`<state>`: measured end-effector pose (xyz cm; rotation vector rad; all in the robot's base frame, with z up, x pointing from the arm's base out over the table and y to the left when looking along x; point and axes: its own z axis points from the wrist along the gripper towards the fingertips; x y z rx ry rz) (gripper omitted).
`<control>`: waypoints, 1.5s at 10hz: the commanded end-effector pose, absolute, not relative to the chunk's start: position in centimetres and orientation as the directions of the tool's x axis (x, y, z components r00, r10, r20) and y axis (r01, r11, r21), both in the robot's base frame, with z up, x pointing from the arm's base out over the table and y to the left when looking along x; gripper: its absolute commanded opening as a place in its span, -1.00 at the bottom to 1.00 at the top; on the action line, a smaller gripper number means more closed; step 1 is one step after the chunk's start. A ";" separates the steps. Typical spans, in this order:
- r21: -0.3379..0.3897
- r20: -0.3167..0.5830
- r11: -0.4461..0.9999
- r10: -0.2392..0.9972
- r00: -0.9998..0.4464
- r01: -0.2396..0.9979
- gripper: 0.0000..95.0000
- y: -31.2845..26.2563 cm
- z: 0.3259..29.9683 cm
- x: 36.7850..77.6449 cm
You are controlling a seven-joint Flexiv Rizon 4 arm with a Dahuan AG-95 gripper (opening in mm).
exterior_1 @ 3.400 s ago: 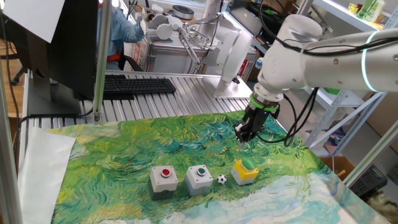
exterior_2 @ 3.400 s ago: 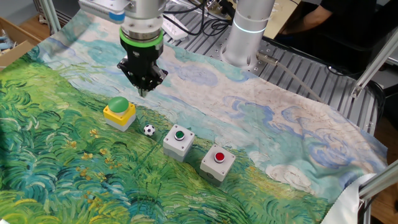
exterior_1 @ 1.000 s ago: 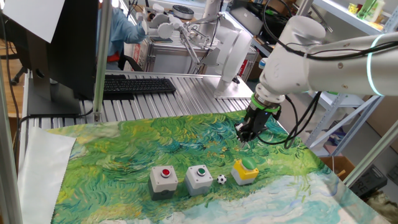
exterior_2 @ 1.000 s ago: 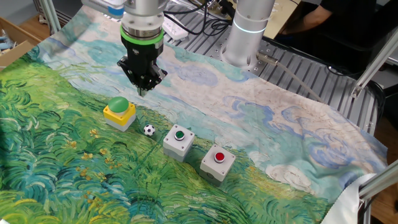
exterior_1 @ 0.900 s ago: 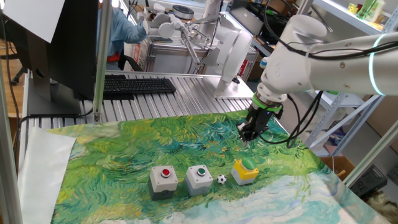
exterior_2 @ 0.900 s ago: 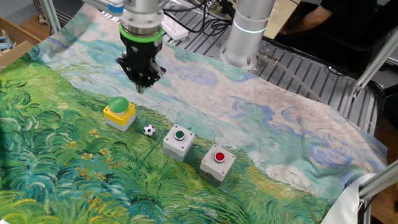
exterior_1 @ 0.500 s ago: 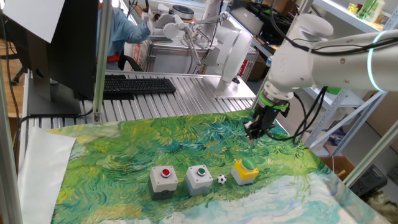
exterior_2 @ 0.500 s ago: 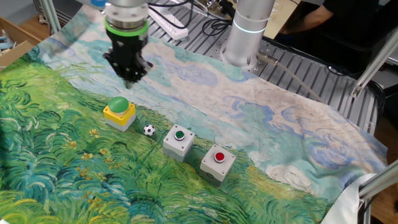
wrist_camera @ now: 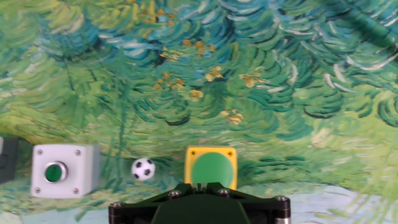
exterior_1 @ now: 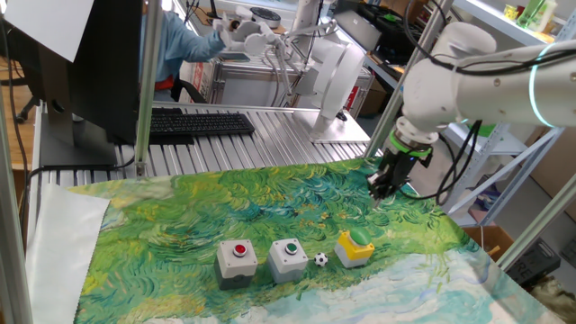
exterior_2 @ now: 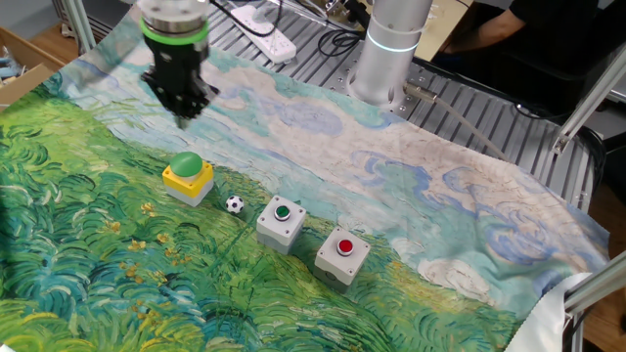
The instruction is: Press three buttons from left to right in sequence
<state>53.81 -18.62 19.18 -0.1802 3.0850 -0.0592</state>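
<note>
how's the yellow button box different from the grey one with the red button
The yellow button box has a yellow housing and a large domed green cap covering most of its top; the grey box with the red button has a small flat red button ringed by grey. The yellow one sits at the row's end beside the small ball; the grey one sits at the opposite end. Both rest upright on the painted cloth.

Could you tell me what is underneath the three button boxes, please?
All three button boxes and the small ball sit on a painted green cloth. What lies beneath the cloth is covered.
</note>
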 end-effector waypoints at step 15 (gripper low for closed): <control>-0.042 -0.058 0.997 -0.072 -0.996 -0.070 -1.00 -18.4 11.6 53.1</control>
